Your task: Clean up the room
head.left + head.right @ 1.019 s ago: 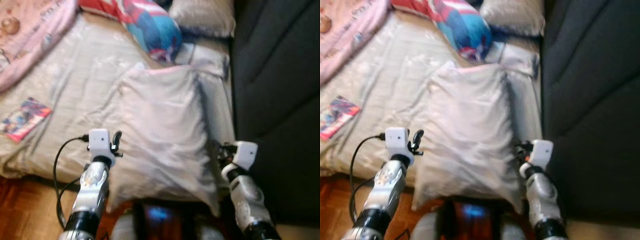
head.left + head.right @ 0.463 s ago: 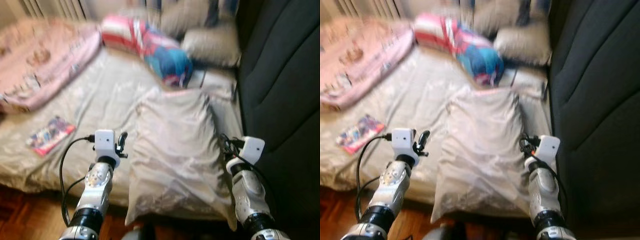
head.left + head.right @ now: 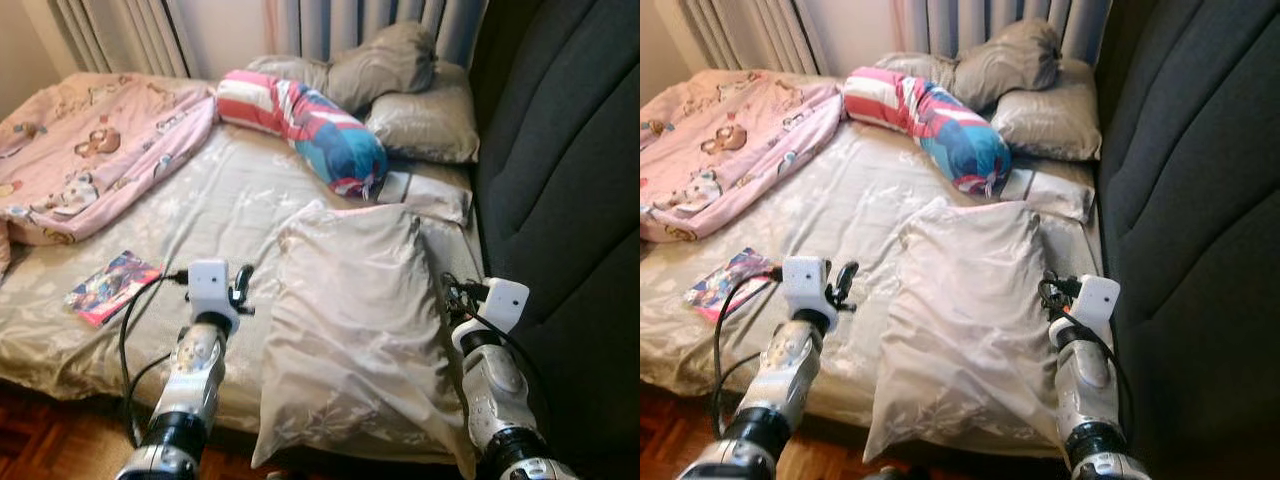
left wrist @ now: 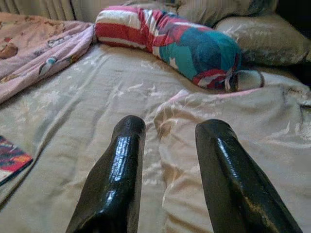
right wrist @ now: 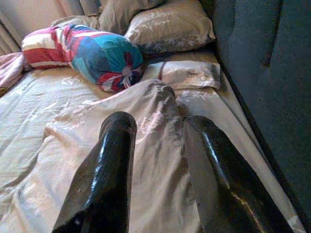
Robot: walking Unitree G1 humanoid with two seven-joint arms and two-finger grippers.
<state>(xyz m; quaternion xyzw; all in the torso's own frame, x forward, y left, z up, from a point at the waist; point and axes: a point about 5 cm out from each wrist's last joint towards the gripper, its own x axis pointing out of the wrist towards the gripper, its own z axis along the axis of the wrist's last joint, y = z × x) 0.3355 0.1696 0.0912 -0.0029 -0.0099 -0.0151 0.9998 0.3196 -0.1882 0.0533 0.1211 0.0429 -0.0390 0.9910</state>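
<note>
Over the near edge of the bed, the left gripper (image 4: 167,165) hangs with its two black fingers spread, a clear gap between them and nothing held. It sits just left of a large beige satin pillow (image 3: 355,320) that lies flat on the near right part of the mattress, its near end drooping past the bed's edge. On the pillow's right side the right gripper (image 5: 155,165) is raised too, fingers parted, hovering above the pillow's right border without pinching it.

Under both lies a beige patterned bedsheet (image 3: 220,200), wrinkled across the mattress. To the left of the left gripper, near the bed's left edge, a colourful thin book (image 3: 110,288) lies flat on the sheet. Farther left and back, a pink blanket printed with cartoon animals (image 3: 95,150) is spread over the far left corner.

Beyond the big pillow, a cylindrical bolster in red-and-white stripes and blue-teal (image 3: 305,125) lies diagonally across the middle far part of the bed. Just beside its near right end rests a small white flat packet (image 3: 425,195). Two grey-beige pillows (image 3: 420,120) are piled at the far right, against grey curtains (image 3: 350,25). A dark grey upholstered panel (image 3: 560,180) runs along the whole right side. Reddish wooden floor (image 3: 40,440) shows at the near left.
</note>
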